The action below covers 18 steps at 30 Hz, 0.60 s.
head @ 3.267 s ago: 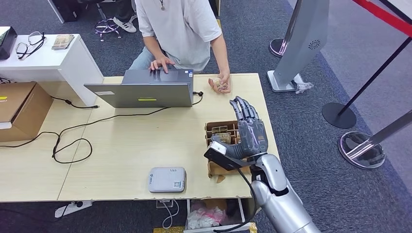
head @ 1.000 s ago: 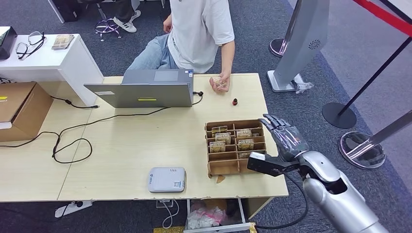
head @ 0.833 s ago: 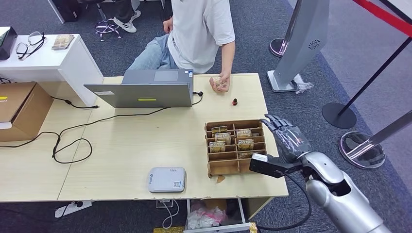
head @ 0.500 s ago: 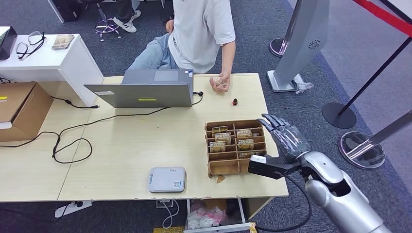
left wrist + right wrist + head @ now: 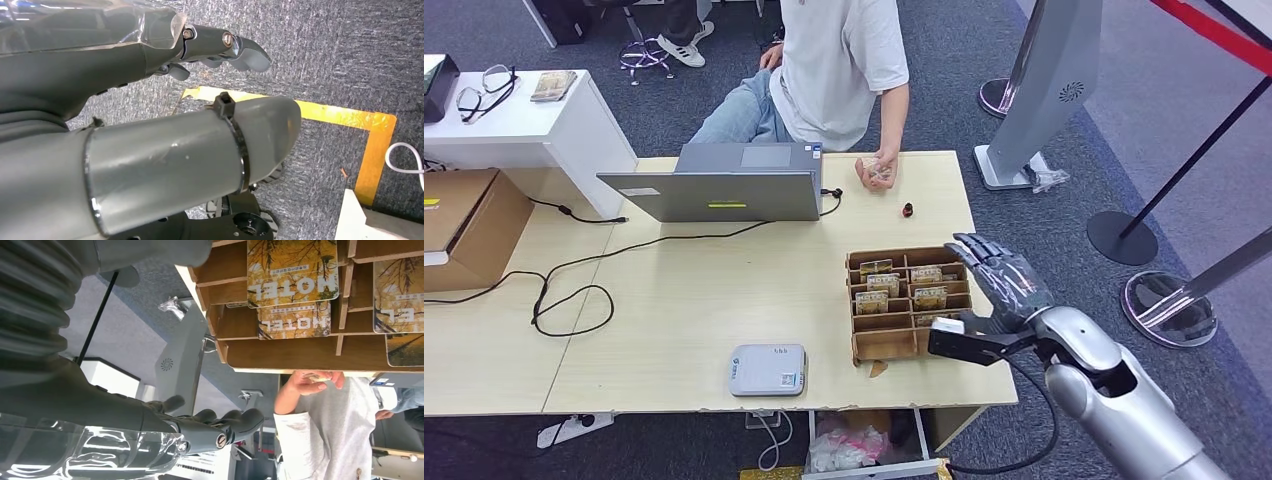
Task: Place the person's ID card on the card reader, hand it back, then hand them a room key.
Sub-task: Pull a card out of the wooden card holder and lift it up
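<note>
The right hand point(image 5: 1001, 283) is held with fingers spread and nothing in it, just beside the compartmented cardboard tray point(image 5: 909, 342) of room key cards point(image 5: 871, 301). The left hand point(image 5: 150, 45) is seen over carpet, its fingers partly hidden, but it is open and empty. Something small, too hard to identify, is enclosed in the person's hand point(image 5: 877, 172). The card reader point(image 5: 767, 369) lies near the table's front edge.

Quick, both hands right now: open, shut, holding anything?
Left hand: open, holds nothing, hangs over the floor.
Right hand: open, fingers spread, empty, beside the card box.
</note>
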Tool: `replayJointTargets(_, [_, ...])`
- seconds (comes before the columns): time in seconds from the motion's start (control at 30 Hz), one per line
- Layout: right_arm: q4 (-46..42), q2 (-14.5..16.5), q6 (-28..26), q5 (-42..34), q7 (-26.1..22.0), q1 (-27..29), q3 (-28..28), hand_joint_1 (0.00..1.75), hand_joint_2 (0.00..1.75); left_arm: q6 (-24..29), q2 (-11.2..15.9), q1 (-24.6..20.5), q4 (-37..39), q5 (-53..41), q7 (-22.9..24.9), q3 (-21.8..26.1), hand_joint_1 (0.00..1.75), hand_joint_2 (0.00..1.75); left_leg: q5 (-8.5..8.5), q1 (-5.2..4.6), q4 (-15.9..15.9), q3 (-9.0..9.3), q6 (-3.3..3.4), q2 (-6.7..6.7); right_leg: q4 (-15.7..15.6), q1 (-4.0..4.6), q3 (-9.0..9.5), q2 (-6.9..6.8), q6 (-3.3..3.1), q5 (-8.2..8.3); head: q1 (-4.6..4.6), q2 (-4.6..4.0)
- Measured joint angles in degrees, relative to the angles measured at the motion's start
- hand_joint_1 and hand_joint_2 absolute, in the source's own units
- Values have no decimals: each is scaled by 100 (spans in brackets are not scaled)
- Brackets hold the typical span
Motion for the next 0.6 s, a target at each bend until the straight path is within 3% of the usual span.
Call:
replayJointTargets(0.07, [37,15,-2,16,-14,-41,35,41,175,1,0,0,0,-2,0,0,0,0,0,0,0,0,0,0,0,0,0,0,0,0,0,0])
replayJointTargets(0.2, [102,48,-7,30,-33,-102,92,108,175,0,0,0,0,-4,5,0,0,0,0,0,0,0,0,0,0,0,0,0,0,0,0,0])
replayJointTargets(0.33, [174,114,-13,37,-46,-134,157,79,175,-1,0,-1,0,-10,20,0,0,0,0,0,0,0,0,0,0,0,0,0,0,0,0,0])
replayJointTargets(0.6, [252,213,-79,56,-42,-144,264,65,175,-1,0,-1,0,-11,28,0,0,0,0,0,0,0,0,0,0,0,0,0,0,0,0,0])
